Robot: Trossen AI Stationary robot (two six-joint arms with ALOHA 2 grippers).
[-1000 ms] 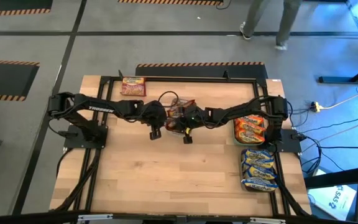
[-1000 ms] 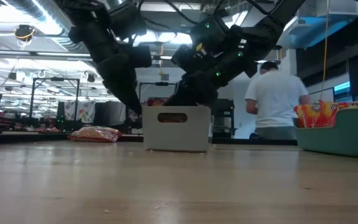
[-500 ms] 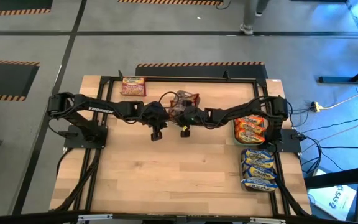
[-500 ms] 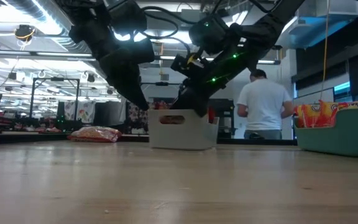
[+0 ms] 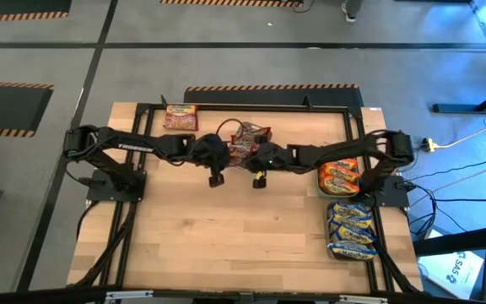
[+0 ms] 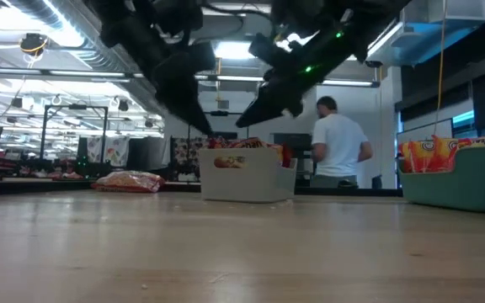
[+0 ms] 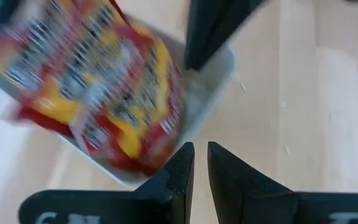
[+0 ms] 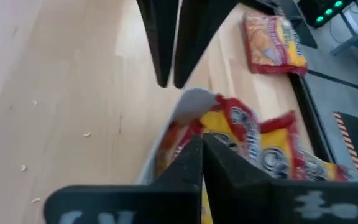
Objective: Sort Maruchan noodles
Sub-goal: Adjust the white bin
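maroon-and-yellow noodle packets are being kept in a white tray at table's far centre; left gripper and right gripper are being held above it, both closed, empty.

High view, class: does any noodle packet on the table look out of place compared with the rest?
Yes. One maroon-and-yellow packet lies loose on the bare wood near the table's far edge, in no tray. The others sit in the white tray mid-table or in the two trays at the right edge.
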